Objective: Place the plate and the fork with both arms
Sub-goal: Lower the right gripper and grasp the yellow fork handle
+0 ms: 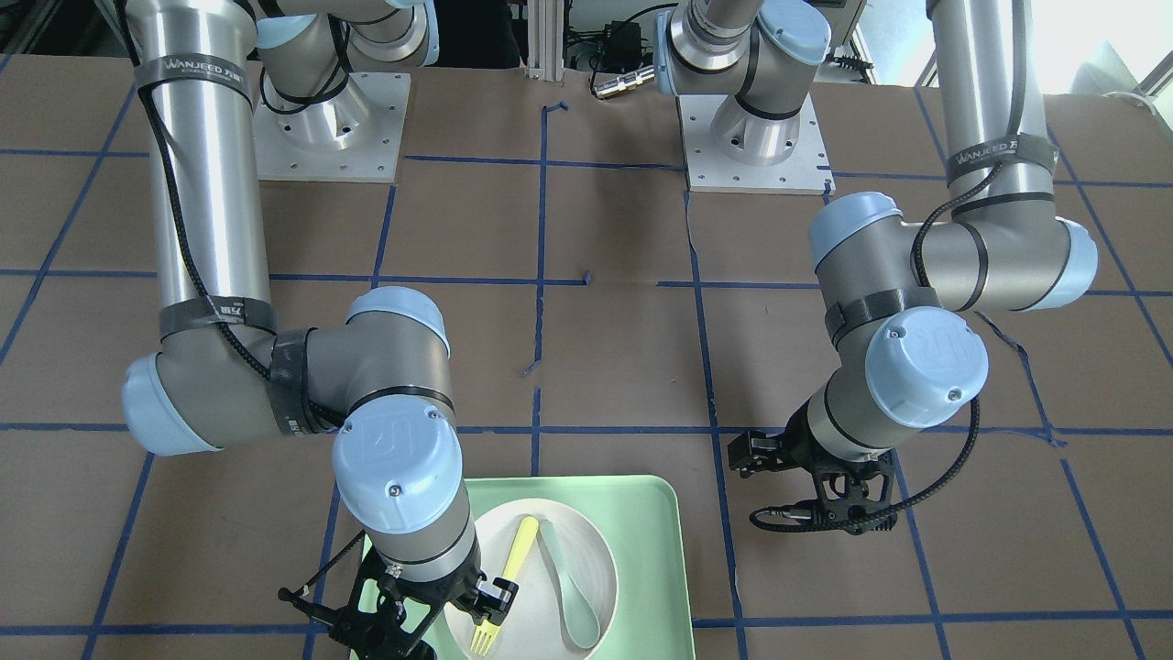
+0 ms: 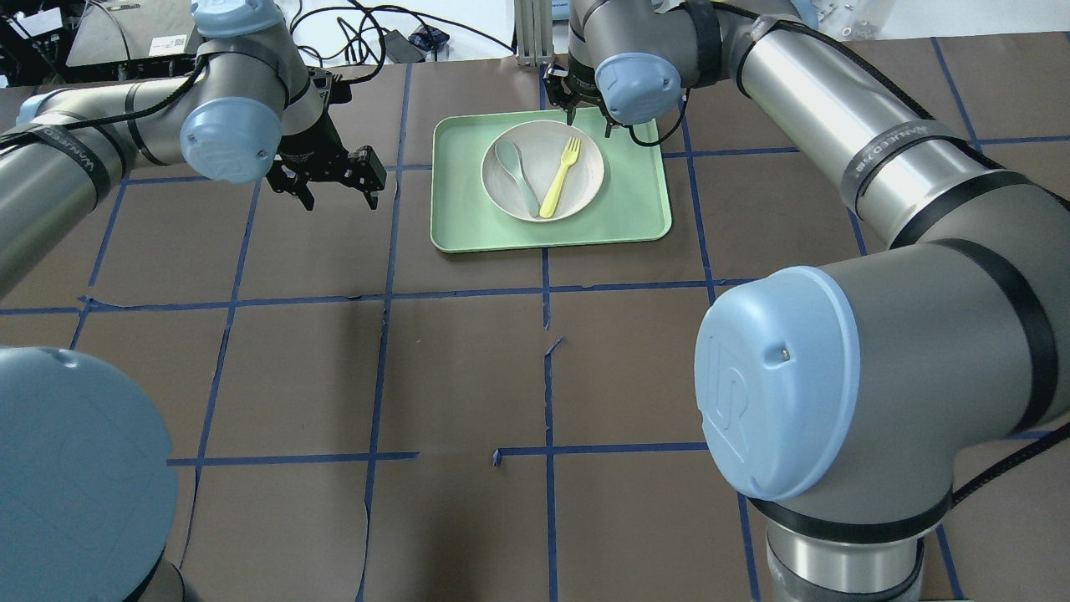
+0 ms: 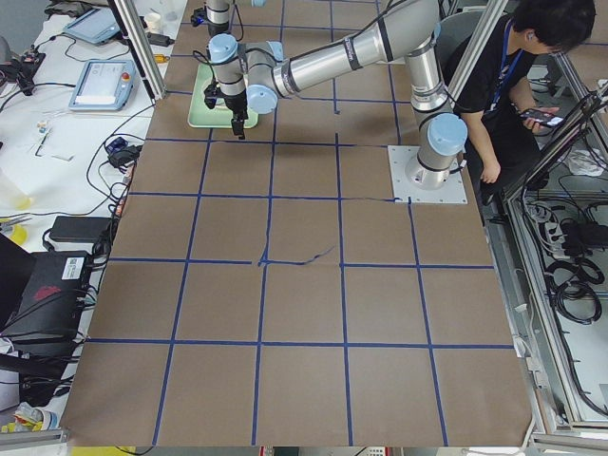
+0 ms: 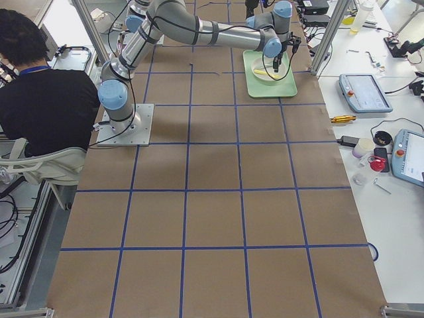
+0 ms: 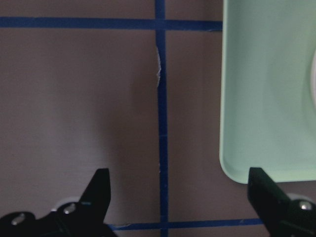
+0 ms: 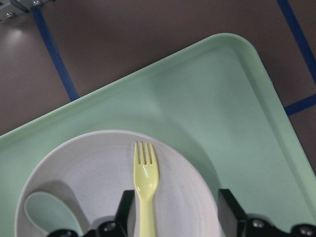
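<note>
The off-white plate (image 2: 585,167) sits on the mint-green tray (image 2: 635,201) at the far middle of the table. The pale-yellow fork (image 2: 560,177) lies in the plate, tines pointing away from the robot. My right gripper (image 2: 585,113) hovers over the plate's far side. In the right wrist view it (image 6: 177,210) is open, its fingers on either side of the fork (image 6: 145,182) and apart from it. My left gripper (image 2: 338,199) is open and empty over bare table, left of the tray. The left wrist view shows it (image 5: 180,185) beside the tray's corner (image 5: 266,89).
A pale green-grey spoon (image 2: 517,171) lies in the plate, left of the fork. Blue tape lines cross the brown table cover (image 2: 468,359). The arm bases (image 1: 751,137) stand at the robot's side. An operator (image 3: 518,57) sits beside the table.
</note>
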